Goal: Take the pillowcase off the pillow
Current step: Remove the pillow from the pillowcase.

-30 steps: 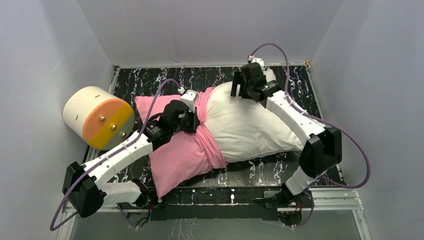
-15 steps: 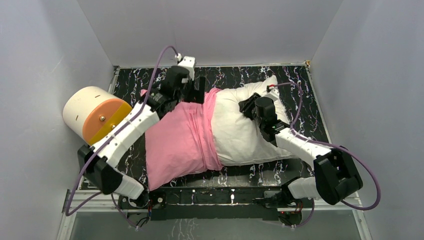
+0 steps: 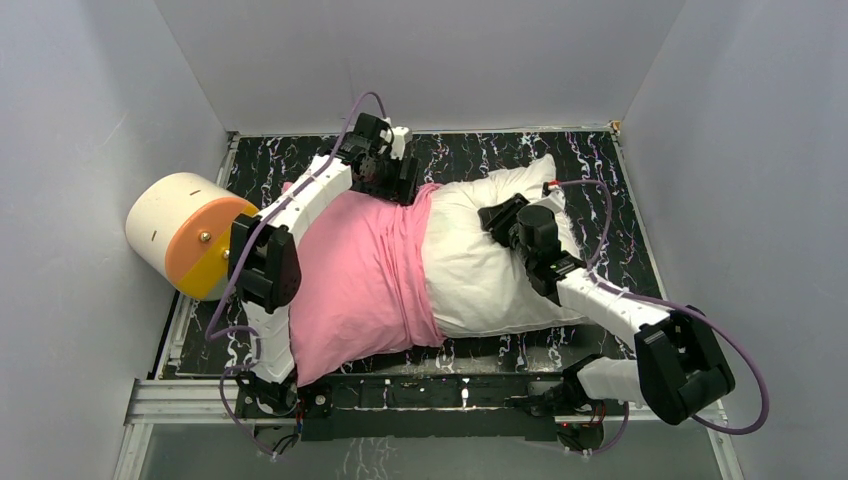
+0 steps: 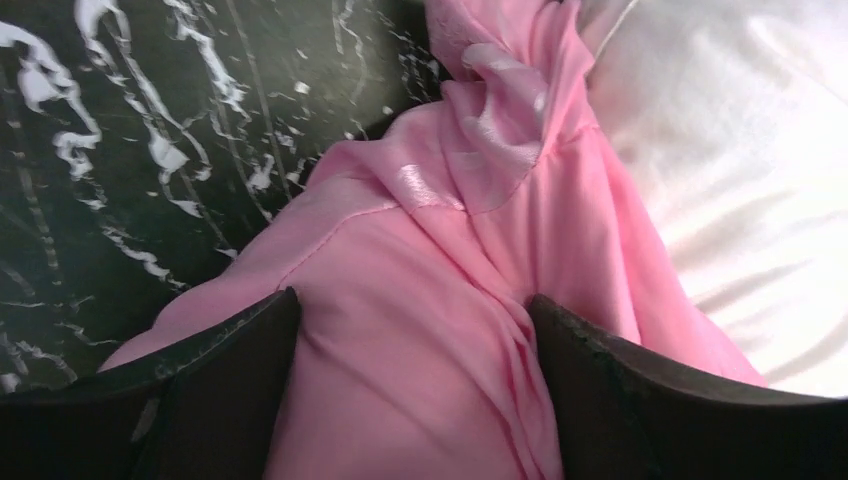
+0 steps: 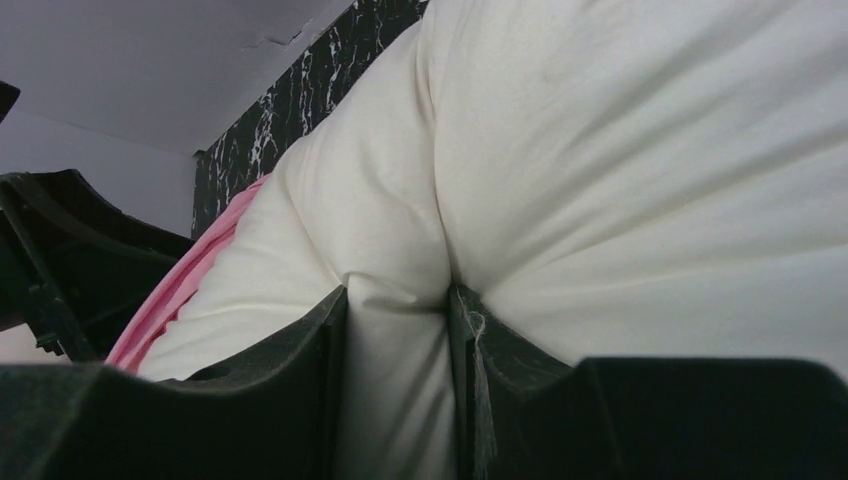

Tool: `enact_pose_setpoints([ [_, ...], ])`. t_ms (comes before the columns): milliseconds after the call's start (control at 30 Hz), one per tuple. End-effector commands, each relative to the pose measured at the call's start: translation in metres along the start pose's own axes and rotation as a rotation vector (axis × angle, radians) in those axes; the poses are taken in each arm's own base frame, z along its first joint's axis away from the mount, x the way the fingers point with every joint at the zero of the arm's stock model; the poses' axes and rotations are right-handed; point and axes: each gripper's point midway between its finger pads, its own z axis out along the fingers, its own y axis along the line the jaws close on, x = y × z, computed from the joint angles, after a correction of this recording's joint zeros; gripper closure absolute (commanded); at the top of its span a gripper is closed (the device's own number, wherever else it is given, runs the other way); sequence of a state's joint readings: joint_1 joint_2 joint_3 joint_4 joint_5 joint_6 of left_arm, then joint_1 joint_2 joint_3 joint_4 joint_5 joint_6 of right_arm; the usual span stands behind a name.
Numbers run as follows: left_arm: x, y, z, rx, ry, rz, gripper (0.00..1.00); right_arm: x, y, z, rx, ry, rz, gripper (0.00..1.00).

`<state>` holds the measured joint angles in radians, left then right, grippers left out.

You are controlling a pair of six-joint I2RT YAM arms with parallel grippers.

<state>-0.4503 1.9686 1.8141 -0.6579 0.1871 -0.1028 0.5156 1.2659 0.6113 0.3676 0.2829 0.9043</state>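
The pink pillowcase [image 3: 355,275] covers the left half of the white pillow [image 3: 480,265], its bunched edge running across the middle. My left gripper [image 3: 395,180] is at the pillowcase's far edge. In the left wrist view it [image 4: 412,310] stands open, with smooth pink fabric [image 4: 430,250] filling the gap between its fingers and bare pillow [image 4: 740,150] to the right. My right gripper [image 3: 497,215] rests on the bare pillow's top. In the right wrist view it [image 5: 397,295] is part open around a fold of white pillow [image 5: 600,150]; the pink edge [image 5: 175,290] shows at left.
A cream-and-orange cylinder [image 3: 190,235] lies at the left, against the wall and close to the left arm. The black marbled tabletop [image 3: 480,150] shows behind and in front of the pillow. Grey walls enclose three sides.
My left gripper let go at the pillowcase's middle, opened, and moved to its far edge. My right gripper came down a little over the pillow and partly closed around a fold.
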Motion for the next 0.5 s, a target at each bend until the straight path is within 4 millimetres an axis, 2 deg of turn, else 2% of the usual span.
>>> enact_pose_setpoints([
  [0,0.024,-0.031,-0.026,0.202,0.068,0.006,0.43,0.105,-0.122,-0.055,0.407,0.395,-0.078,0.55],
  [67,0.025,-0.013,-0.031,0.165,0.047,-0.034,0.79,0.105,-0.131,-0.060,0.458,0.380,-0.047,0.57],
  [100,0.023,-0.003,-0.035,0.148,0.028,-0.059,0.92,0.106,-0.136,-0.062,0.480,0.376,-0.036,0.59],
  [133,0.021,0.006,-0.040,0.134,0.010,-0.081,1.00,0.107,-0.142,-0.066,0.504,0.370,-0.025,0.60],
  [267,0.009,0.051,-0.064,0.023,-0.069,-0.137,1.00,0.103,-0.156,-0.074,0.562,0.319,0.010,0.63],
  [367,0.004,0.088,-0.081,-0.091,-0.113,-0.177,1.00,0.094,-0.158,-0.078,0.575,0.267,0.030,0.67],
  [467,0.005,0.118,-0.096,-0.178,-0.138,-0.218,1.00,0.086,-0.157,-0.081,0.572,0.229,0.037,0.69],
])
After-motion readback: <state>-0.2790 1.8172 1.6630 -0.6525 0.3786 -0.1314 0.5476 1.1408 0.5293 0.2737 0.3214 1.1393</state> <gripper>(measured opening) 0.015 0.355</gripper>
